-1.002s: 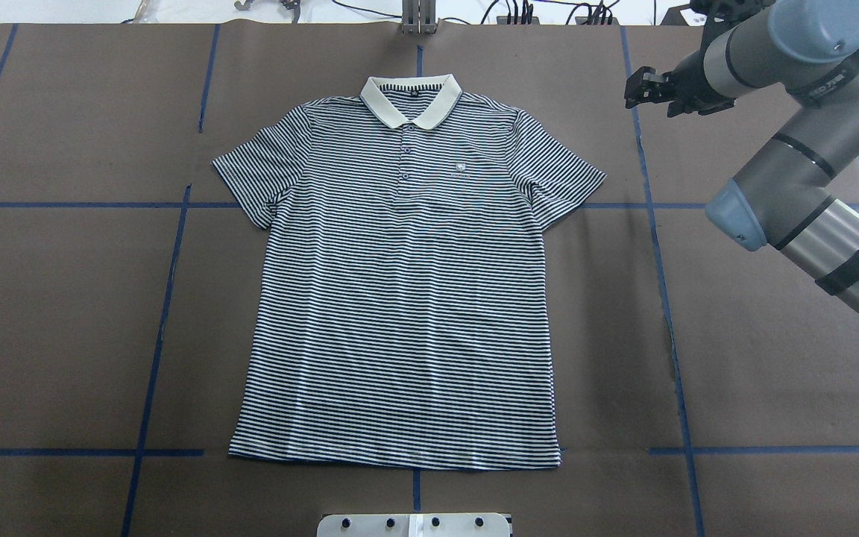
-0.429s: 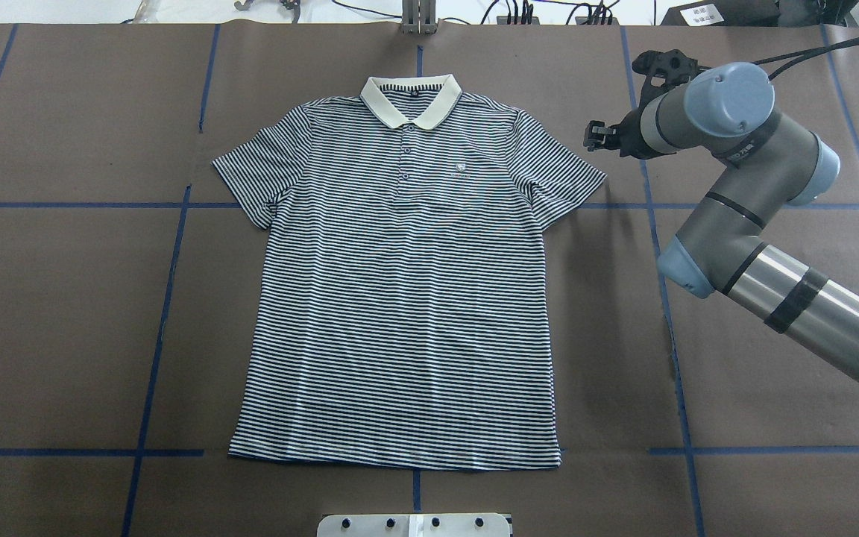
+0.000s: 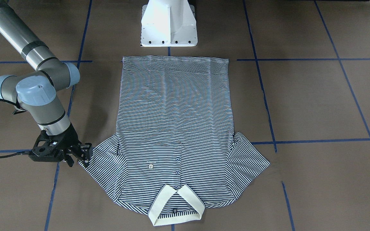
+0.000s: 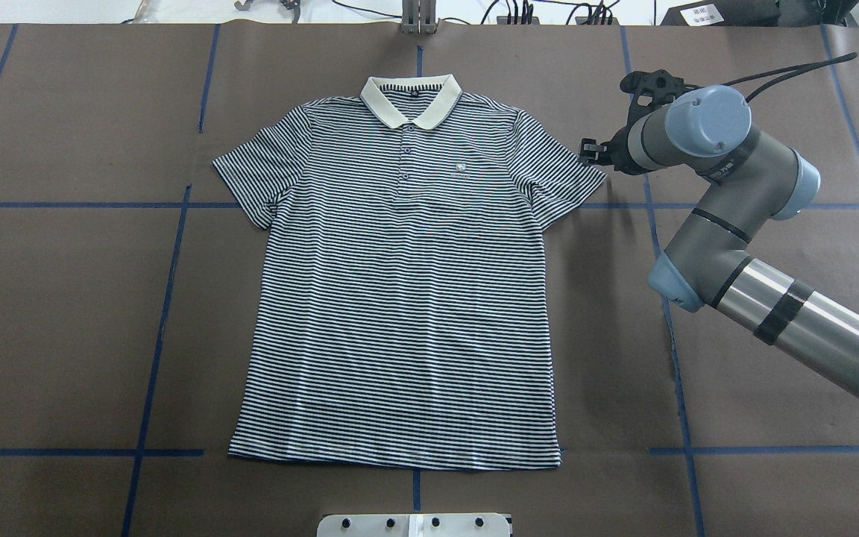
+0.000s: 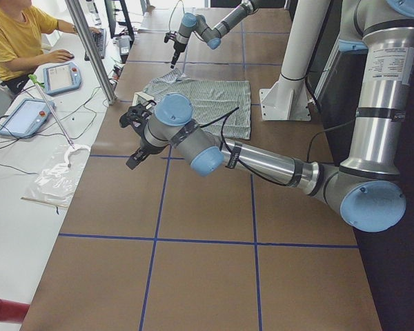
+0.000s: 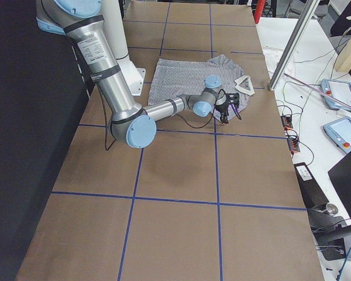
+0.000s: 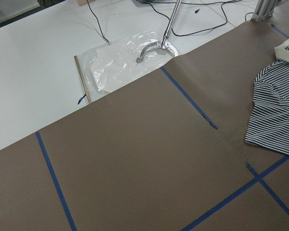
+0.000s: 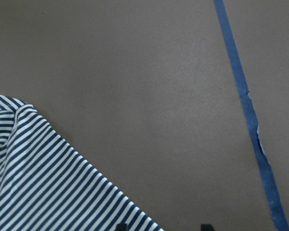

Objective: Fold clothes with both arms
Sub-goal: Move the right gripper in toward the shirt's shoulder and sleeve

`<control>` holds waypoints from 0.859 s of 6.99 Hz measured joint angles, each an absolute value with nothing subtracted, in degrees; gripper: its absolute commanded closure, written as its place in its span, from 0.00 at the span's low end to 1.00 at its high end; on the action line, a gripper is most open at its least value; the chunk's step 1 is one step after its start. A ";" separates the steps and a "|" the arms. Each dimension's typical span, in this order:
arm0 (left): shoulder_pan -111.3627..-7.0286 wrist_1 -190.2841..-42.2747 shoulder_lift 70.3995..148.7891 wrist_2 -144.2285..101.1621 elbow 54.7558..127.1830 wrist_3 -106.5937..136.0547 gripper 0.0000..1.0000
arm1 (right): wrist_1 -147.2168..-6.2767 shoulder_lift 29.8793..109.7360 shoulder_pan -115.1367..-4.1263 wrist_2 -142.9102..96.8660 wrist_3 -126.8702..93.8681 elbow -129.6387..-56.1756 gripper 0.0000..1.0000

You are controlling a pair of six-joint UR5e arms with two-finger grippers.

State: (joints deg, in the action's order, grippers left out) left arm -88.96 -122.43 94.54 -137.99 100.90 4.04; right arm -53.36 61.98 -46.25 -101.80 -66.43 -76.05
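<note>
The polo shirt (image 4: 400, 298) lies flat, face up, on the bench (image 4: 64, 313), with thin navy-and-white stripes, a cream collar (image 4: 410, 101) and small buttons. At the shirt's sleeve (image 4: 560, 175) on my right side, my right arm (image 4: 728, 160) holds its right jaws released, tips parted beside the hem. My left arm (image 5: 262, 160) hovers well off the shirt's other sleeve, and I cannot tell how the left jaws stand. The smooth knit rests on matte brown paper crossed by blue tape (image 4: 153, 358).

Left claw (image 5: 134, 160) state unclear, badge (image 4: 459, 168) illegible
</note>
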 measured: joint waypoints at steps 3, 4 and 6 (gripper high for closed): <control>-88.86 -122.43 94.57 -137.90 100.82 4.04 0.00 | -53.23 62.04 -45.25 -101.52 -66.67 -75.70 0.73; -88.86 -122.43 94.57 -137.90 100.83 4.04 0.00 | -53.27 62.08 -45.23 -101.49 -66.72 -75.69 0.98; -88.83 -122.43 94.57 -137.92 100.89 4.04 0.00 | -53.40 62.29 -45.24 -100.73 -66.78 -75.75 1.00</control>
